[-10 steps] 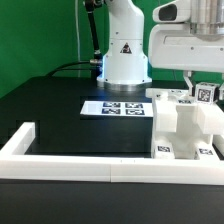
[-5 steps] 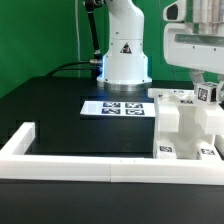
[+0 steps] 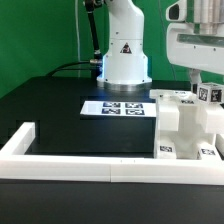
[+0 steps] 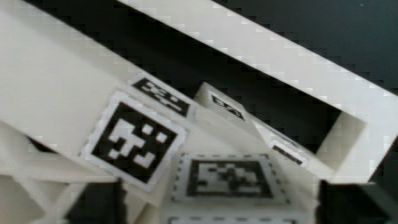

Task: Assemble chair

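Gripper (image 3: 207,80): above chair (image 3: 186,125), partly open, contact cannot be told | Change: gripper opened wider; chair shifted slightly right.

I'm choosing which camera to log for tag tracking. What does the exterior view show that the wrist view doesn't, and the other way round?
Only the exterior view: the arm's base, the marker board, the white border rail, the black table and the green backdrop. Only the wrist view: a close-up of the nearest tag, its pattern large and clear. Both: the white chair parts with black-and-white tags.
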### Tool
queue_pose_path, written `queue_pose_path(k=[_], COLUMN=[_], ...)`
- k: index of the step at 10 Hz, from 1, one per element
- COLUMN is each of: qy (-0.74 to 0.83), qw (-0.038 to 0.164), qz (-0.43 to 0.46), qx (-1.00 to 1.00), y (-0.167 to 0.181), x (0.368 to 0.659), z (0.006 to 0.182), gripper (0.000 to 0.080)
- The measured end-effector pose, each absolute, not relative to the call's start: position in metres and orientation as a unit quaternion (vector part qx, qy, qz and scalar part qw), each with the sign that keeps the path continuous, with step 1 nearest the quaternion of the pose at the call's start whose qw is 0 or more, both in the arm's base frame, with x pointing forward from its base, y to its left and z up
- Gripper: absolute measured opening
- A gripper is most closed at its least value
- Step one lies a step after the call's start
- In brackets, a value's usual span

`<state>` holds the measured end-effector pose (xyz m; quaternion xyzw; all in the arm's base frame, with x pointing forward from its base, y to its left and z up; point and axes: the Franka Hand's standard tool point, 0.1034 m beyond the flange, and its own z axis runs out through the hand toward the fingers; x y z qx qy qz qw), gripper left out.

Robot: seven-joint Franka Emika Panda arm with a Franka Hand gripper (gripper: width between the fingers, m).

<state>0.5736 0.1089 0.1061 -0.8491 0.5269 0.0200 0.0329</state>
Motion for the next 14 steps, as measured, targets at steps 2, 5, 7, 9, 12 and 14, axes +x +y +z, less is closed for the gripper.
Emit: queue_pose_path(k=[2, 5, 7, 9, 12, 14], qy=[0.475, 0.341, 0.248, 0.163, 0.061, -0.004], qw=[0.032, 0.034, 0.035, 0.029, 0.026, 0.026], qz=[0.021, 0.016, 0.012, 0.008, 0.005, 0.003], qx=[-0.879, -0.939, -0.968, -0.986, -0.998, -1.000], y=[0.1101, 0.1100, 0.1097, 0.1089, 0.1063, 0.1050], x=[0.5724, 0.5727, 0.5728, 0.5727, 0.5730, 0.5730], z=[0.1063, 0.1063, 0.1063, 0.1063, 0.1062, 0.1061], gripper=[0.0634, 0.0649, 0.0649, 0.0649, 0.0649, 0.0649])
